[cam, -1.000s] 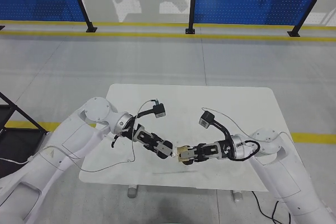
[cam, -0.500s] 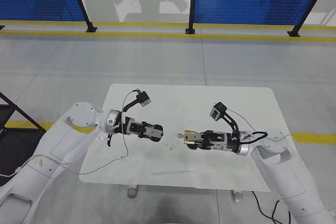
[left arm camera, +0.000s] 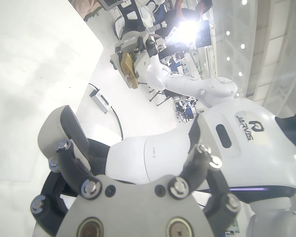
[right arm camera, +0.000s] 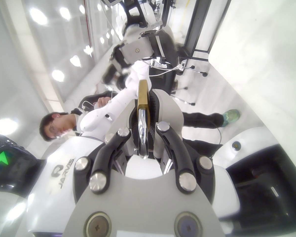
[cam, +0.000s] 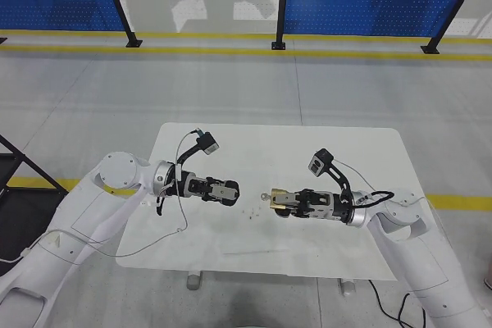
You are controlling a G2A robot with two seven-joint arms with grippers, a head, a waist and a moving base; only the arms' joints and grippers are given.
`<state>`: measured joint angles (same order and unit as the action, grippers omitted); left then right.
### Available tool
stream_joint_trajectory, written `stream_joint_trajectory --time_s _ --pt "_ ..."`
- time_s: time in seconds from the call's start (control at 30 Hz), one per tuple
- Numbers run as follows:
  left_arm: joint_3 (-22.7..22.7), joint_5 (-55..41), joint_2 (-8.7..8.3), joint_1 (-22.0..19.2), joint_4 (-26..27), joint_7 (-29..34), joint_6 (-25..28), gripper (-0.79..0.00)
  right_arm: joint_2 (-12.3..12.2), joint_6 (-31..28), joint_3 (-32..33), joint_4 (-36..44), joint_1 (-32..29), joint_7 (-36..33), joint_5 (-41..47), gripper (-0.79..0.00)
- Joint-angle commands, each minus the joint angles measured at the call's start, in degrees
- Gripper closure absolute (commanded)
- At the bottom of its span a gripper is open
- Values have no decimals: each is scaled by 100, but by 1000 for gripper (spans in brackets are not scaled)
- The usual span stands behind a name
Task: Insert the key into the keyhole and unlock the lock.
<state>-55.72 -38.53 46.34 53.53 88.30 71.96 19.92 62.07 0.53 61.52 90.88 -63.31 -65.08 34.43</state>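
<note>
The brass lock point(cam: 277, 201) is up off the table point(cam: 353, 148), over its front middle, pinched flat in the right gripper point(cam: 280, 201). From the right wrist you can see it edge-on: brass body point(right arm camera: 143, 92) pointing away from the wrist, silver shackle point(right arm camera: 143, 129) tucked back between the pads, and the right gripper point(right arm camera: 145, 99) squeezed tight on both faces. A small silvery bit pokes out of the lock's free end and looks like the key point(cam: 265, 197), though it is too small to be sure. Across a clear gap sits the left gripper point(cam: 230, 192), level with the lock and pointing straight at it. Its jaws are wide apart with nothing between them point(left arm camera: 130, 122), and the lock point(left arm camera: 128, 70) shows beyond them in the other arm's grip.
</note>
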Motion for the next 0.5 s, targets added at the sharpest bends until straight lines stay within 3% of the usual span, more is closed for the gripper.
stream_joint_trajectory --time_s 0.0,0.37,0.47 --pt "0 0 0 0 0 0 0 -785 0 0 0 0 0 0 0 0" --pt "0 0 0 0 0 0 0 -785 0 0 0 0 0 0 0 0" --pt "-39 -65 17 149 81 -344 4 -785 0 0 0 0 0 0 0 0"
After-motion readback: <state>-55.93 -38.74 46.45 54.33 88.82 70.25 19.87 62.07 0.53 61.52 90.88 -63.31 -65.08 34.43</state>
